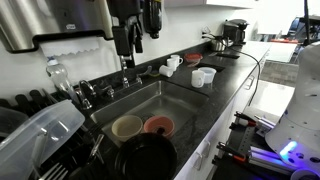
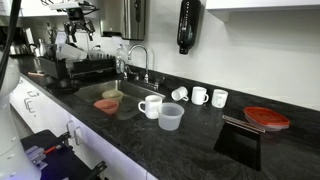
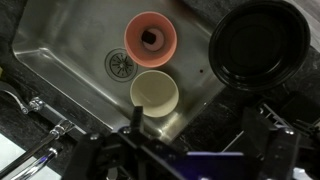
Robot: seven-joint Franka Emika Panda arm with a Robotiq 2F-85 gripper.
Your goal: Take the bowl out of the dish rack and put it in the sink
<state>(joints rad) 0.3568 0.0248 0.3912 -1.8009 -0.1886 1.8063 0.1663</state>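
Note:
A black bowl [image 3: 258,45] lies beside the sink on the dark counter; it also shows in an exterior view [image 1: 145,157]. The steel sink [image 3: 60,55] holds an orange bowl [image 3: 151,38] and a cream bowl [image 3: 155,95], both seen in both exterior views [image 1: 158,125] [image 2: 107,104]. My gripper [image 3: 195,125] hangs high over the sink's rack-side edge, open and empty, well above everything. It shows at the top in both exterior views [image 1: 124,40] [image 2: 78,20].
A tap [image 1: 125,78] stands behind the sink. A clear plastic container [image 1: 40,135] lies on the rack [image 2: 75,65]. White mugs [image 2: 150,106] and a plastic cup [image 2: 171,117] stand on the black counter [image 2: 200,140], with a red lid [image 2: 266,118] farther along.

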